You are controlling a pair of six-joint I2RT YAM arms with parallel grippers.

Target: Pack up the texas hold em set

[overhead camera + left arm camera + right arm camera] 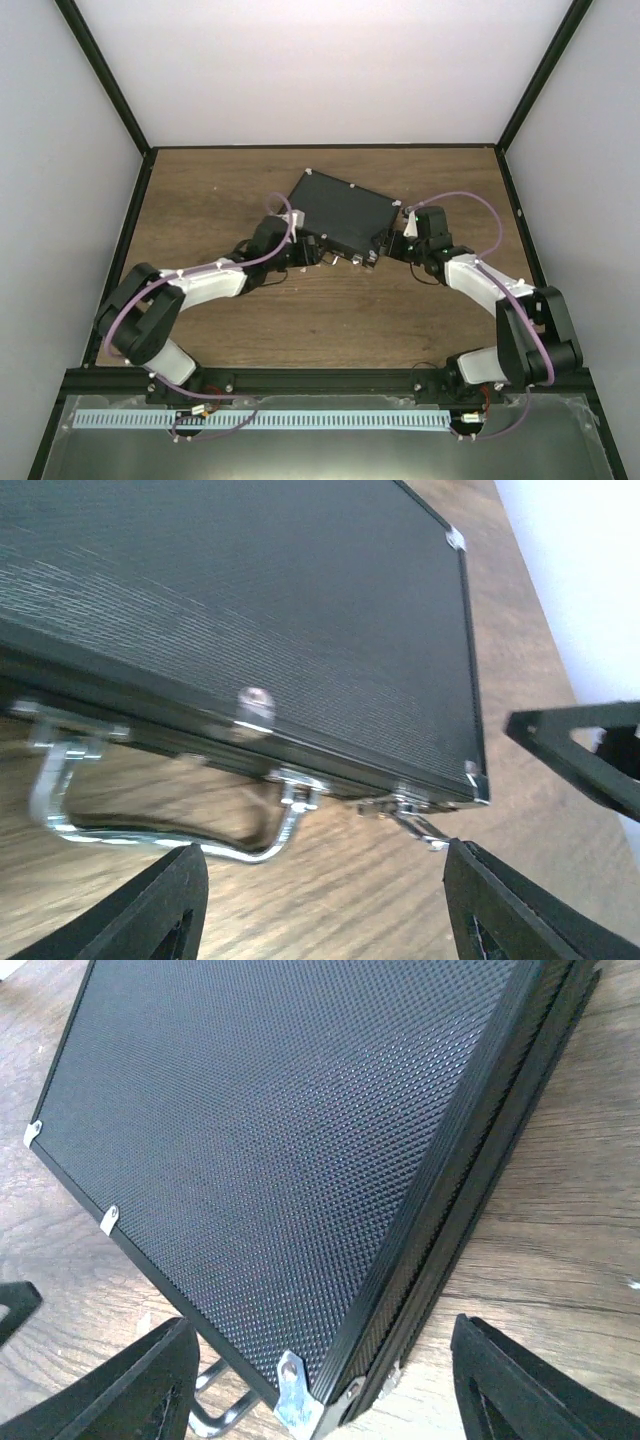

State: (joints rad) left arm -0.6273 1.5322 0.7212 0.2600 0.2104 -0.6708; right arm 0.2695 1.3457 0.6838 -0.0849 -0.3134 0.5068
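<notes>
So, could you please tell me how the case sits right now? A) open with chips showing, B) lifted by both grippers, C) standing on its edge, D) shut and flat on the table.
D: the case lies flat on the table with its lid down, and no chips show.

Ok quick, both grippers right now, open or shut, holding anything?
Left gripper: open, holding nothing, facing the handle side of the case.
Right gripper: open, holding nothing, at a corner of the case.
</notes>
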